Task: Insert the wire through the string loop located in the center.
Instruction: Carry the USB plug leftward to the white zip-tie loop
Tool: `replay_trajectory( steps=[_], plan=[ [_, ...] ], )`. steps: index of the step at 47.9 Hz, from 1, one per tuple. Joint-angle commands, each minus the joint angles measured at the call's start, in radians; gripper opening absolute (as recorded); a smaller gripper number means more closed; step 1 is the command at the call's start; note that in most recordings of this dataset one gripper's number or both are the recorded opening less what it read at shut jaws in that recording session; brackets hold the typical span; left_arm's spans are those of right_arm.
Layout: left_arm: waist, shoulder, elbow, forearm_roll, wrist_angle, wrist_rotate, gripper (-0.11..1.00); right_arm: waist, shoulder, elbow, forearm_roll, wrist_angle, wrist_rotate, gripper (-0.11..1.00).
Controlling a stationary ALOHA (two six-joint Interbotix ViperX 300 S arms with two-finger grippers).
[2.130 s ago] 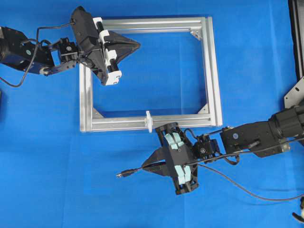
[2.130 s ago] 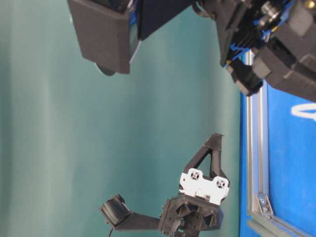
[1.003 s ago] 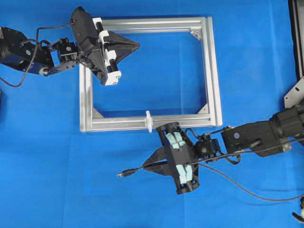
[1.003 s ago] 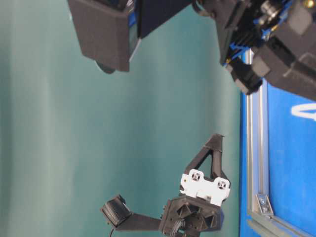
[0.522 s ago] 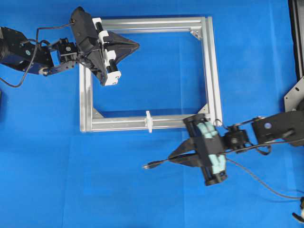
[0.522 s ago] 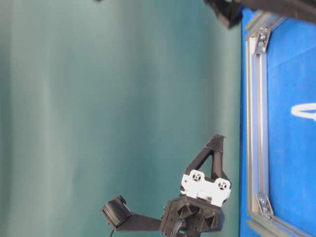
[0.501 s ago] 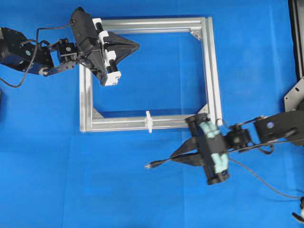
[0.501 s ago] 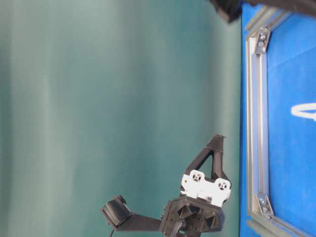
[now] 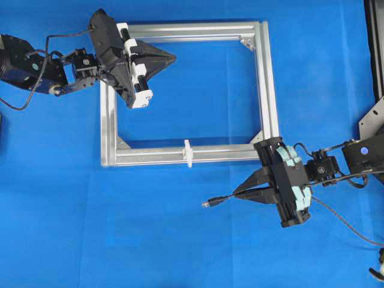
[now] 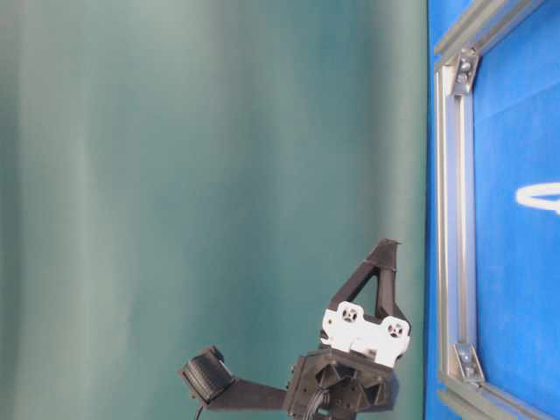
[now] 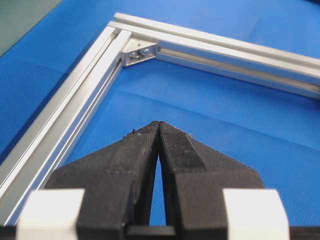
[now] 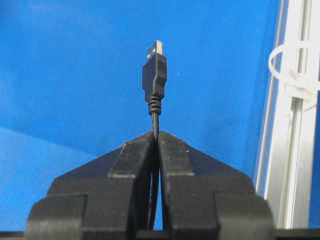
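The wire point(image 9: 223, 200) stuck out from the right gripper point(image 9: 239, 193), which was clamped on it just behind the plug, the metal tip pointing left over the blue counter point(image 9: 90, 228). The loop point(image 9: 188, 153) stood on the frame's point(image 9: 267, 90) near bar, apart from the plug, up and to its left. The left gripper point(image 9: 171, 57) was pressed together, holding nothing, above the frame's far left corner.
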Motion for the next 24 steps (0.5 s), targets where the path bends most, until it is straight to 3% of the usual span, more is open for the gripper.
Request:
replay_trajectory(
  steps=[1, 24],
  plan=[
    [-0.002, -0.032, -0.005, 0.003, -0.005, 0.002, 0.0, -0.003, -0.02, -0.006, 0.002, -0.011, 0.0, -0.02],
    [-0.002, -0.032, -0.002, 0.003, -0.005, 0.002, 0.0, -0.192, -0.018, 0.0, 0.023, -0.011, 0.0, -0.02]
  ],
)
